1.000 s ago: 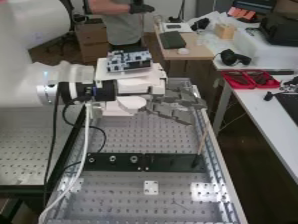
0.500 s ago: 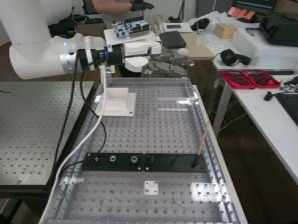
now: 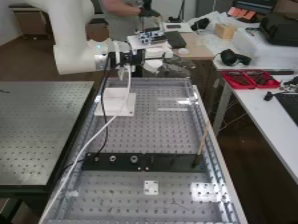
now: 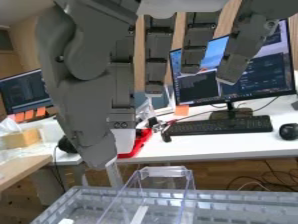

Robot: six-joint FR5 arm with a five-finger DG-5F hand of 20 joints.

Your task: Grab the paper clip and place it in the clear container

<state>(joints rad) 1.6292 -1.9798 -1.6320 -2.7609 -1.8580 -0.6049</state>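
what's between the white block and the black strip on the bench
The bench's perforated top, with a black cable and a white cable crossing that stretch toward the left, as the high view shows

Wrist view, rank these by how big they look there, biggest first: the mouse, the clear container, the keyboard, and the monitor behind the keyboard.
1. Monitor
2. Clear container, seen only in part, as the picture's edge cuts it off
3. Keyboard
4. Mouse
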